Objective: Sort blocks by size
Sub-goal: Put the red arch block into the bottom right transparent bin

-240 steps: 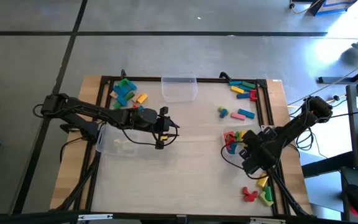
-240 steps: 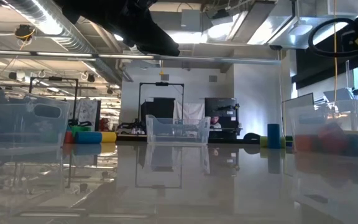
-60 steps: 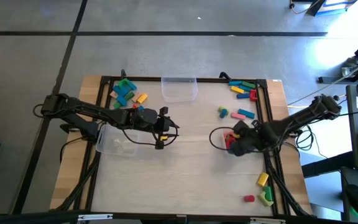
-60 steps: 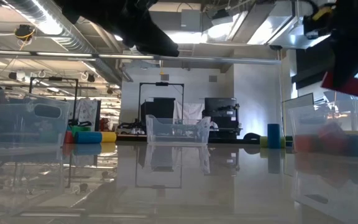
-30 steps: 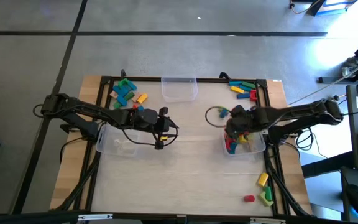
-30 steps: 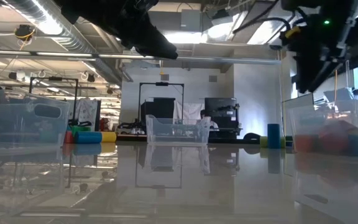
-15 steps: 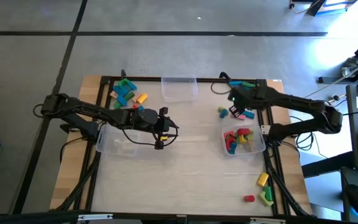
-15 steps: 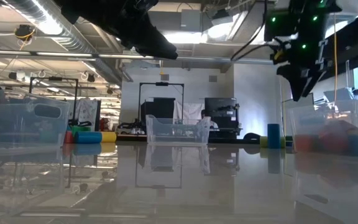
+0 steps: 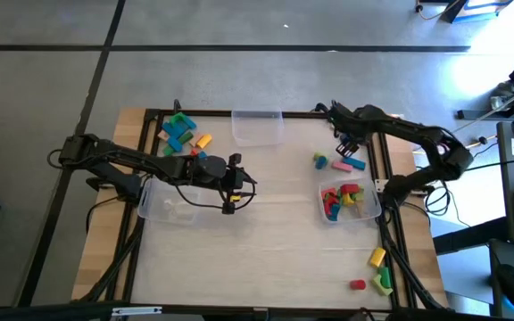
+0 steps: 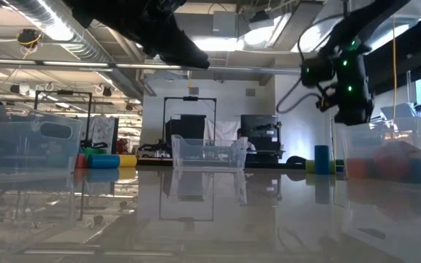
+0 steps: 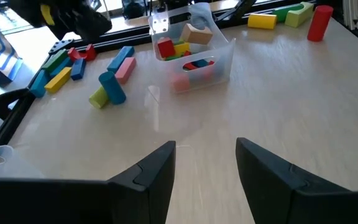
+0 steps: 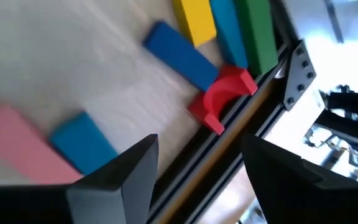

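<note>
My right gripper (image 9: 344,145) is open and empty, hovering over the far-right blocks. In the right wrist view its fingers (image 12: 197,149) stand above a red arch block (image 12: 225,94), a blue bar (image 12: 182,56), a pink bar (image 12: 17,143) and a short blue block (image 12: 82,146), all lying flat on the table. My left gripper (image 9: 248,183) is open and empty at mid-table; its fingers also show in the left wrist view (image 11: 205,149). A clear bin (image 9: 368,207) at the right holds several blocks. Another pile of blocks (image 9: 181,132) lies at the far left.
A clear bin (image 9: 257,127) stands at the far middle and another (image 9: 172,203) at the left under my left arm. A green and blue pair (image 9: 319,160) lies mid-right. Loose blocks (image 9: 377,259) lie near the right front corner. A black frame rail (image 12: 260,118) borders the table.
My right gripper has gone from above the right bin toward the table's far edge and now hangs over the far-right blocks. The blocks in the bin lie uncovered. My left arm has kept still.
</note>
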